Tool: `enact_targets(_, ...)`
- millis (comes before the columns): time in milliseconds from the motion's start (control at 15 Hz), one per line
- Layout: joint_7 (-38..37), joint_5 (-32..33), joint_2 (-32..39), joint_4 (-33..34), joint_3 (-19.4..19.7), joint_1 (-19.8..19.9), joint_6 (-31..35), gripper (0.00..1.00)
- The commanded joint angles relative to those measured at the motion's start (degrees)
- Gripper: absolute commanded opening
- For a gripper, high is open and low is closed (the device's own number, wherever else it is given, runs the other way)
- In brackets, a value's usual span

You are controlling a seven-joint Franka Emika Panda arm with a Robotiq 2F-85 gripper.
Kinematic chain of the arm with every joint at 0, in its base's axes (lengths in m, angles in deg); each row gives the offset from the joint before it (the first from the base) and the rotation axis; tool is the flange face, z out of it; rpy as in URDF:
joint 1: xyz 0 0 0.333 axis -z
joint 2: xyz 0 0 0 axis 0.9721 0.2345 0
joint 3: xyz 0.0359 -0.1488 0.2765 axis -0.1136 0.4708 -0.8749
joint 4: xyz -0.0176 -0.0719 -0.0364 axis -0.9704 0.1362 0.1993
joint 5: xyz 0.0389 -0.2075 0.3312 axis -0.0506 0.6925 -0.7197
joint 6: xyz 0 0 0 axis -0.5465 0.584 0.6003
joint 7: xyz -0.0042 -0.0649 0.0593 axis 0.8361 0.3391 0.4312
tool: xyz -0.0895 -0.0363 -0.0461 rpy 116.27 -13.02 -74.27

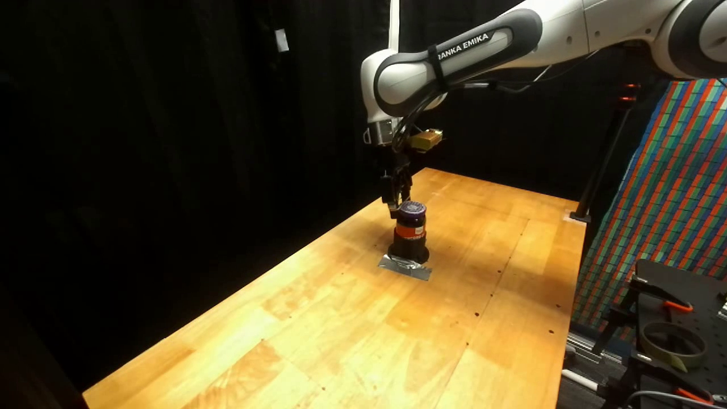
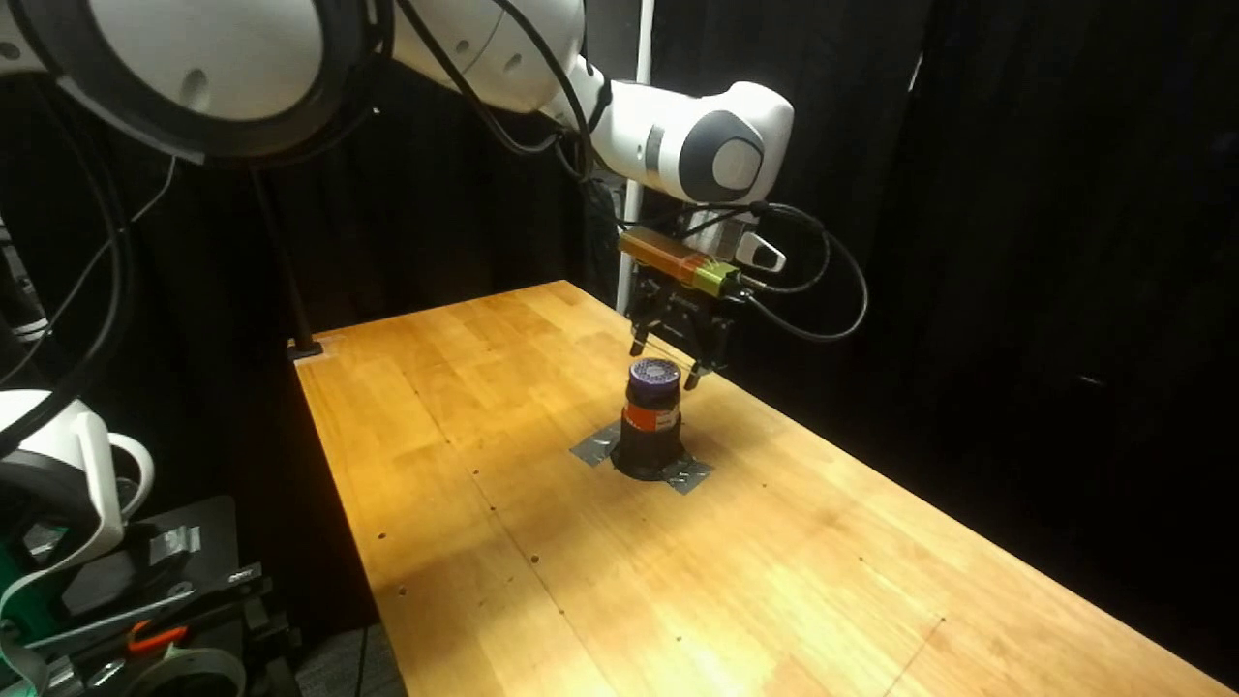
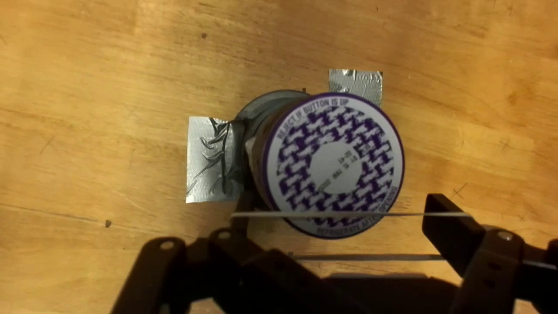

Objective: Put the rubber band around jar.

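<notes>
Fingers stand wide apart, a rubber band stretched between them in two strands; in the wrist view one strand crosses the purple-lidded jar. Jar stands upright in a black base near the fingers, silver duct tape joining base to wooden counter. Tape roll lies off the counter, near right in an exterior view.

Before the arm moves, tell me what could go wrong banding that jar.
In the wrist view, one strand of the rubber band crosses the lid, the other lies off it: lowering now might snag. Stretched taut, the band could slip off the end effector. A finger could bump the jar, straining the duct tape.
</notes>
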Motion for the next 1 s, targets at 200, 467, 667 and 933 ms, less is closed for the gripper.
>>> enact_targets(200,-2.4,2.1,6.8,11.3,0.0,-1.2,-9.9,1.00)
enact_targets(467,-3.9,3.5,7.2,11.8,0.5,-2.0,-12.2,1.00)
enact_targets(667,-5.6,4.3,5.5,8.3,1.4,-2.8,-10.2,1.00)
enact_targets(933,-7.8,4.9,6.0,8.1,1.8,-3.8,-9.2,1.00)
